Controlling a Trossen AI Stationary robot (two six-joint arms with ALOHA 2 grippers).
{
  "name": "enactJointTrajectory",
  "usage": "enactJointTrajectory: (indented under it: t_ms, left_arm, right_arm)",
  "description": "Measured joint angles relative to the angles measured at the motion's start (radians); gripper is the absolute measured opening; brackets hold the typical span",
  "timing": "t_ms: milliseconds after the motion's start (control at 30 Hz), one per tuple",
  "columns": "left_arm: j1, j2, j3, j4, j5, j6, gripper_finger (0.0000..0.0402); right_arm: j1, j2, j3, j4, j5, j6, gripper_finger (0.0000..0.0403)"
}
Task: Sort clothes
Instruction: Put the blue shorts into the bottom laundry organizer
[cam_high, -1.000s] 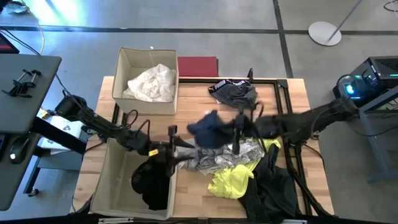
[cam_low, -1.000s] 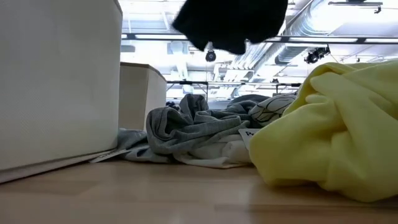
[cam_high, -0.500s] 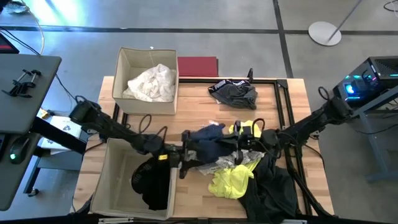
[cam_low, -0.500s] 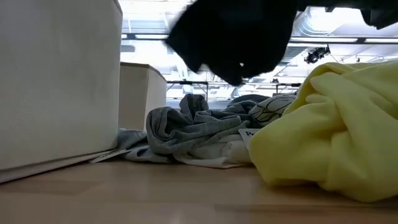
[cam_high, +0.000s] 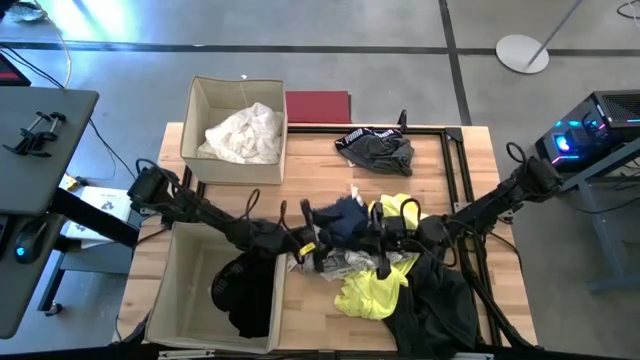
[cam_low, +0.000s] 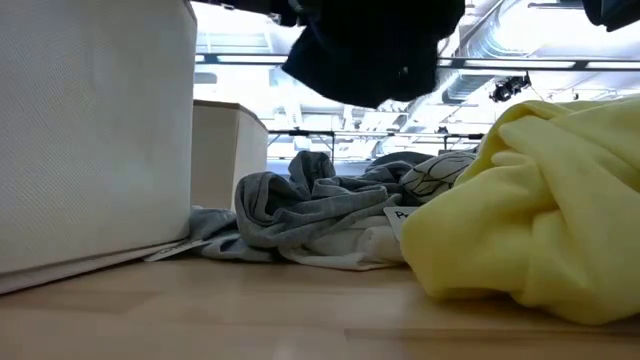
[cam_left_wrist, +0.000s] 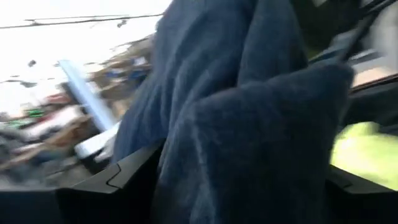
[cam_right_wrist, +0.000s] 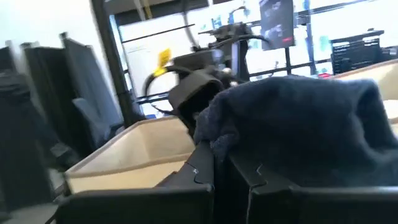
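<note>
A dark navy garment (cam_high: 340, 218) hangs in the air over the middle of the table, clear of the pile; the low view shows its lower part (cam_low: 375, 50). My right gripper (cam_high: 382, 238) is shut on it, coming from the table's right. My left gripper (cam_high: 318, 245) comes from the left, open, with the navy cloth (cam_left_wrist: 249, 124) bunched between its wide-set fingers. Under them lie a light grey garment (cam_high: 345, 262), a neon yellow one (cam_high: 372, 292) and a black one (cam_high: 432, 312). My right gripper pinches a bunched fold of the navy garment (cam_right_wrist: 249, 146) between its two fingers (cam_right_wrist: 205, 177), coming roughly level from the table's right. The garment is lifted clear and droops over and past the fingers. My left gripper has the cloth between its fingers (cam_left_wrist: 118, 180); whether they touch it I cannot tell.
A beige box with white clothes (cam_high: 243, 135) stands far left; a beige box (cam_high: 165, 290) with a black garment (cam_high: 245, 295) stands near left. A dark grey garment (cam_high: 375, 148) lies at the far middle, a dark red rectangle (cam_high: 318, 106) beyond it. Black frame rails (cam_high: 455, 180) run along the right.
My left gripper has gone toward the table's right edge, up to the navy garment, which now lies between its fingers. My right gripper has carried the garment a little toward the near edge; it stays lifted clear of the pile.
</note>
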Motion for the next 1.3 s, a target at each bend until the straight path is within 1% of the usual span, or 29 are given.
enactJointTrajectory:
  t_ms: [100, 167, 233, 333, 433, 467, 500, 567, 633, 700, 767, 833, 867, 933, 1033, 1100, 1167, 1200, 1233, 1300]
  left_arm:
    - [0.016, 0.0, 0.0, -0.017, 0.148, -0.07, 0.0239]
    - [0.026, -0.001, 0.0, -0.023, 0.2, -0.118, 0.0211]
    - [0.03, -0.001, 0.0, -0.025, 0.207, -0.147, 0.0175]
    - [0.033, -0.005, -0.001, -0.031, 0.208, -0.128, 0.0106]
    - [0.033, -0.005, -0.002, -0.032, 0.204, -0.104, 0.003]
    - [0.03, -0.005, -0.002, -0.029, 0.203, -0.104, 0.0018]
    - [0.026, -0.01, -0.002, -0.029, 0.201, -0.105, 0.0015]
    - [0.013, -0.024, -0.003, -0.03, 0.178, -0.101, 0.0023]
    - [-0.018, -0.057, -0.003, -0.046, 0.118, -0.058, 0.0026]
    - [-0.056, -0.111, -0.003, -0.081, 0.025, 0.014, 0.0018]
    - [-0.094, -0.171, -0.002, -0.12, -0.08, 0.09, 0.0009]
    - [-0.135, -0.239, -0.002, -0.154, -0.159, 0.154, 0.0006]
    - [-0.157, -0.275, -0.002, -0.166, -0.178, 0.178, 0.0006]
    - [-0.209, -0.356, -0.002, -0.213, -0.182, 0.205, 0.0007]
    - [-0.292, -0.471, 0.0, -0.35, -0.185, 0.205, 0.0007]
    - [-0.353, -0.529, 0.022, -0.495, -0.266, 0.124, 0.0007]
    - [-0.421, -0.571, 0.069, -0.662, -0.386, -0.03, 0.0007]
    - [-0.456, -0.585, 0.096, -0.775, -0.443, -0.114, 0.0007]
    - [-0.489, -0.595, 0.126, -0.9, -0.478, -0.209, 0.0007]
    - [-0.546, -0.603, 0.179, -1.17, -0.474, -0.441, 0.0007]
  right_arm:
    - [0.004, 0.0, 0.002, 0.0, -0.029, -0.001, 0.0001]
    - [0.004, 0.0, 0.002, -0.01, -0.033, 0.003, 0.0001]
    - [0.004, 0.0, 0.003, -0.033, -0.047, 0.027, 0.0007]
    - [0.004, 0.0, 0.004, -0.088, -0.056, 0.036, 0.0029]
    - [0.004, 0.0, 0.004, -0.11, -0.062, 0.07, 0.007]
    - [0.004, -0.003, 0.004, -0.11, -0.066, 0.077, 0.0087]
    - [0.005, -0.009, 0.004, -0.11, -0.069, 0.065, 0.0104]
    - [0.012, -0.029, 0.004, -0.117, -0.07, 0.007, 0.0136]
    - [0.035, -0.059, 0.003, -0.136, -0.068, -0.076, 0.0162]
    - [0.067, -0.091, 0.003, -0.14, -0.047, -0.138, 0.0181]
    - [0.101, -0.119, 0.003, -0.135, -0.005, -0.184, 0.0191]
    - [0.134, -0.133, 0.003, -0.132, 0.052, -0.221, 0.0193]
    - [0.15, -0.133, 0.003, -0.134, 0.078, -0.236, 0.0193]
    - [0.17, -0.132, 0.003, -0.142, 0.114, -0.246, 0.0194]
    - [0.184, -0.133, 0.002, -0.171, 0.125, -0.224, 0.0194]
    - [0.187, -0.126, 0.002, -0.178, 0.125, -0.203, 0.0194]
    - [0.188, -0.118, 0.002, -0.175, 0.125, -0.193, 0.0194]
    - [0.188, -0.115, 0.002, -0.175, 0.124, -0.193, 0.0194]
    - [0.188, -0.111, 0.002, -0.175, 0.125, -0.193, 0.0194]
    - [0.186, -0.106, 0.002, -0.172, 0.125, -0.193, 0.0194]
